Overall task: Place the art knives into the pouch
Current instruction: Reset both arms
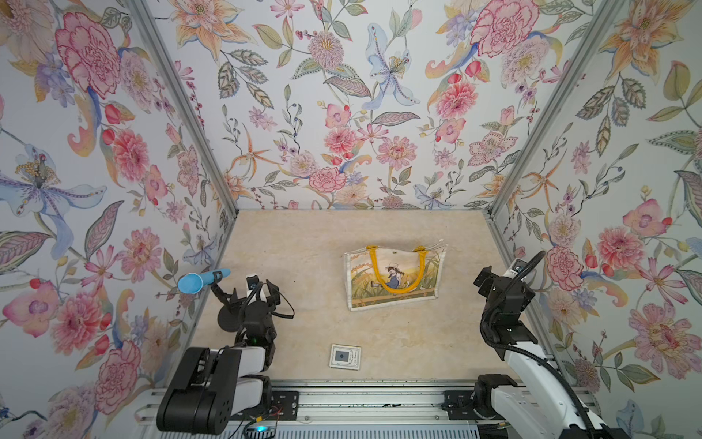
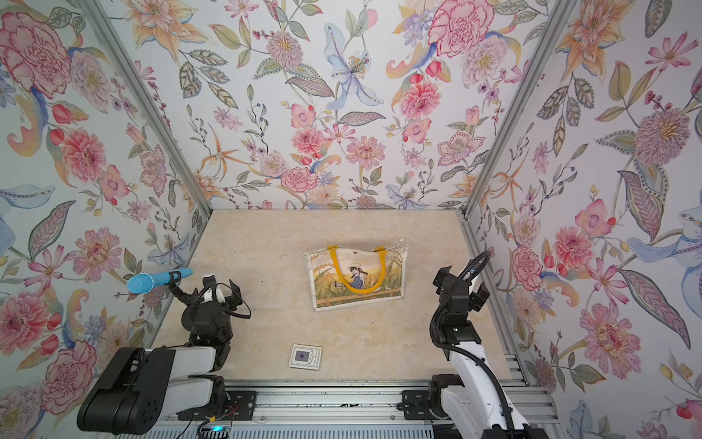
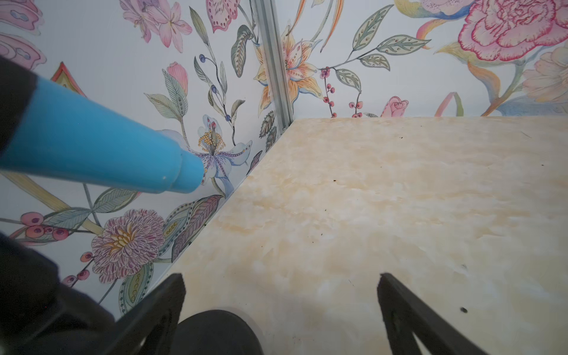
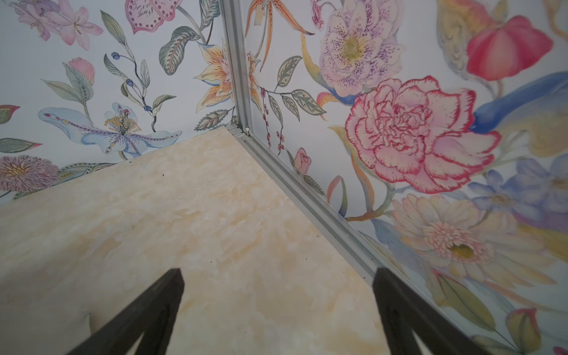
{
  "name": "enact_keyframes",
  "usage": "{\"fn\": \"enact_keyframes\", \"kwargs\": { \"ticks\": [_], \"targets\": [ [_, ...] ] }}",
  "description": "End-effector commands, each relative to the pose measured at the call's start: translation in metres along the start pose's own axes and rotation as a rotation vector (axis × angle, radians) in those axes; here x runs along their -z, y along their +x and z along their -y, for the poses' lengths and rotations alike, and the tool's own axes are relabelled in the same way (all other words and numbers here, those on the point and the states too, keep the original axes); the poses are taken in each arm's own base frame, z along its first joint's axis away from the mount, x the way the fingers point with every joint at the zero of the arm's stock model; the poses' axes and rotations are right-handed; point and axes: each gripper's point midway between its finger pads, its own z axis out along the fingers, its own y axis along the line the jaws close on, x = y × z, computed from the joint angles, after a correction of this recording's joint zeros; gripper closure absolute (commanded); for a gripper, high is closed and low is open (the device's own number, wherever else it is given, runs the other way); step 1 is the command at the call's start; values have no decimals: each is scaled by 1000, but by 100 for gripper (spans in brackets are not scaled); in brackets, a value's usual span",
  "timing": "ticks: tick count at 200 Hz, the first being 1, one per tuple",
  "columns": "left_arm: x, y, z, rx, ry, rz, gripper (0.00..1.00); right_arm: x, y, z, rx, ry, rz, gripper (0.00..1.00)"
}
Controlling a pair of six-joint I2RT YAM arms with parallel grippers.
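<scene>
I see three walls around the work area, all covered with floral wallpaper: big pink, orange and blue flowers with green leaves on a pale ground. Aluminium posts stand in the two back corners, where the walls meet. The tabletop is cream with soft yellow marbling and a few small dark specks. Along its near edge runs a grey metal rail. The light looks even and soft to me.
</scene>
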Motion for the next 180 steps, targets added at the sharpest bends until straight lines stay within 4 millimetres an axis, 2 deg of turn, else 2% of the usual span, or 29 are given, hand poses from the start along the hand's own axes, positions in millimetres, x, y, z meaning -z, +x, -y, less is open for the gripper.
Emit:
{"fn": "enact_keyframes", "kwargs": {
  "ticks": [1,10,24,30,43,45,49,54,56,65,82,90,96,110,121,139,180],
  "targets": [
    [-13,-41,-2,75,-9,172,0,-14,6,-9,-24,-68,86,0],
    [-14,-35,14,35,74,141,0,-21,16,-14,-9,-83,72,0],
    [-11,-32,4,69,27,164,0,-29,25,-20,2,-97,75,0],
    [-10,-38,9,56,54,199,0,-32,26,-21,-2,-92,84,0],
    [-21,-22,19,14,73,118,0,-38,35,-27,-10,-112,76,0],
    [-20,-28,19,23,72,129,0,-38,35,-28,-12,-115,80,0],
    [-22,-27,19,18,70,120,0,-39,38,-30,-13,-123,83,0],
    [-22,-24,21,5,75,109,0,-41,37,-35,-1,-143,101,0],
    [-26,-32,23,12,72,130,0,-41,37,-37,9,-146,106,0],
    [-25,-39,22,13,60,157,0,-41,41,-53,55,-206,77,0],
    [-25,-38,21,12,58,152,0,-41,43,-72,94,-317,85,0],
    [-25,-36,22,8,61,146,0,-38,55,-83,131,-385,55,0],
    [-25,-37,23,9,61,146,0,-37,49,-86,133,-394,126,0],
    [-25,-37,23,8,61,146,0,-40,60,-83,144,-361,37,0],
    [-25,-38,23,9,62,151,0,-45,53,-81,127,-333,82,0],
    [-25,-37,23,9,62,150,0,-41,57,-96,188,-369,61,0],
    [-25,-37,23,6,65,149,0,-45,57,-94,171,-384,50,0]
  ]
}}
